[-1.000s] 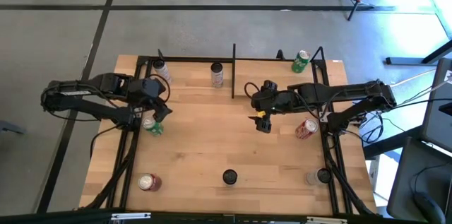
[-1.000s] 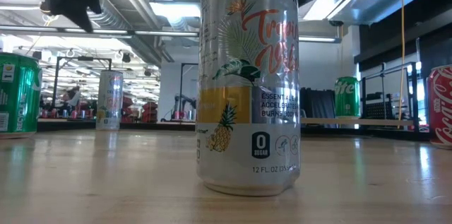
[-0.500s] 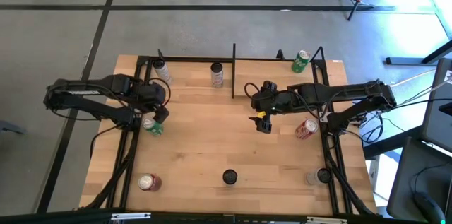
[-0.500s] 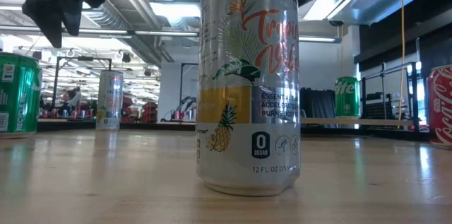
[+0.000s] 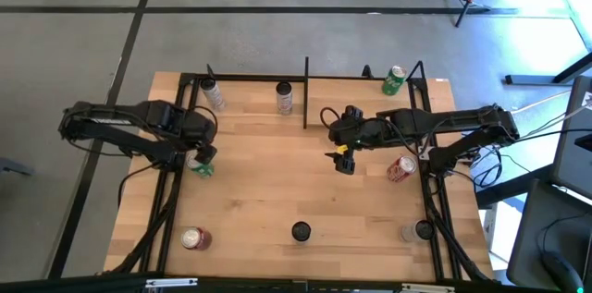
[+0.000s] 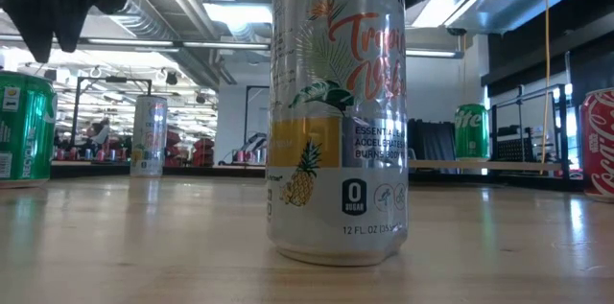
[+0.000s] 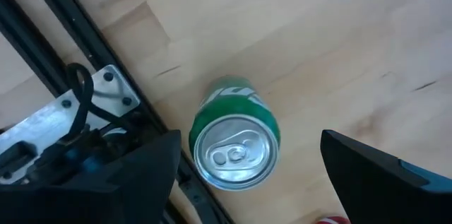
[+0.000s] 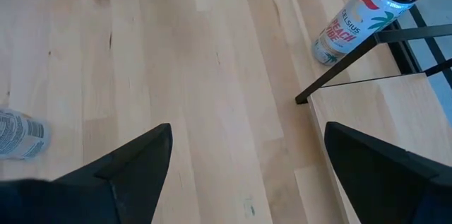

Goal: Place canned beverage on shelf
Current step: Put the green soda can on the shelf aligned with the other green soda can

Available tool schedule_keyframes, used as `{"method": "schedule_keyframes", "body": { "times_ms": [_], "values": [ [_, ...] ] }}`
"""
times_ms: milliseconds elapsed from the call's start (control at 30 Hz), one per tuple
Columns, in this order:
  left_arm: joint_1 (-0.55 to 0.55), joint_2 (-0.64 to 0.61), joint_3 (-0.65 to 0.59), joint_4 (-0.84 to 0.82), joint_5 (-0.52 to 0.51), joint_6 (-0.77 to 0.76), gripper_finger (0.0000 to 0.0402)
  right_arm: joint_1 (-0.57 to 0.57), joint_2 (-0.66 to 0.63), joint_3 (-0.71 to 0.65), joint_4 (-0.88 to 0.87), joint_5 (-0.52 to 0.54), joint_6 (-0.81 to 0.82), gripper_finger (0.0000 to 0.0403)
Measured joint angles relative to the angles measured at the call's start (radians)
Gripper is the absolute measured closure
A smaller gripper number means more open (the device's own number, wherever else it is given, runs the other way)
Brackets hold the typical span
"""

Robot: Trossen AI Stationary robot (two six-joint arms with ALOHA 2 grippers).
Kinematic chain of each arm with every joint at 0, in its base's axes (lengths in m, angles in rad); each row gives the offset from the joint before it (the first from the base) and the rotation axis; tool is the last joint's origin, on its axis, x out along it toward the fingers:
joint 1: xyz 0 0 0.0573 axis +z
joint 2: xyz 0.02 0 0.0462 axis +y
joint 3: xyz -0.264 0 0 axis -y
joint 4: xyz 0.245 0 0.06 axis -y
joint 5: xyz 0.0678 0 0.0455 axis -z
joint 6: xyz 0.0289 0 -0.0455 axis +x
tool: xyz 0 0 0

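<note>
From above, the left tool [image 5: 201,148] is hovering over a green can [image 5: 200,165] at the worktop's [image 5: 277,191] left edge, well apart from the shelf [image 5: 412,99] (far right corner, another green can already on it); the reach is in hand, and the next move calls for a straight descent. In the left wrist view its fingers [image 7: 381,174] are standing wide on either side of the can [image 7: 235,144], touching nothing. The right tool [image 5: 344,159], wide and empty, is waiting mid-worktop.
</note>
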Motion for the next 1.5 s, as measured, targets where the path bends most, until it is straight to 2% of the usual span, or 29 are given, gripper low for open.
{"method": "schedule_keyframes", "body": {
  "times_ms": [233, 767, 867, 967, 1033, 1133, 1300, 1500],
  "values": [
    [-0.027, -0.002, -0.107, 0.058, 0.091, -0.033, 0.0071, 0.000, 0.000, 0.000, 0.012, 0.000, 0.001, 0.0046],
    [-0.041, -0.002, -0.237, 0.177, 0.138, -0.007, 0.0073, 0.000, 0.000, 0.000, 0.018, 0.000, 0.001, 0.0046],
    [-0.041, -0.001, -0.247, 0.217, 0.153, 0.046, 0.0085, 0.000, 0.000, 0.000, 0.019, -0.005, 0.004, 0.0046],
    [-0.041, 0.000, -0.246, 0.222, 0.153, 0.098, 0.0108, 0.000, 0.000, 0.000, 0.027, -0.061, 0.026, 0.0046],
    [-0.040, 0.000, -0.246, 0.223, 0.157, 0.128, 0.0126, 0.000, 0.000, 0.000, 0.020, -0.062, 0.026, 0.0045],
    [-0.042, 0.002, -0.237, 0.257, 0.162, 0.212, 0.0145, 0.001, -0.007, 0.000, -0.008, -0.076, 0.028, 0.0045],
    [-0.055, 0.015, -0.140, 0.451, 0.216, 0.377, 0.0146, 0.001, -0.050, 0.000, -0.084, -0.156, 0.029, 0.0045],
    [-0.053, 0.163, 0.029, 0.434, 0.100, 0.533, 0.0144, 0.001, -0.121, 0.000, -0.161, -0.159, 0.024, 0.0045]
  ]
}}
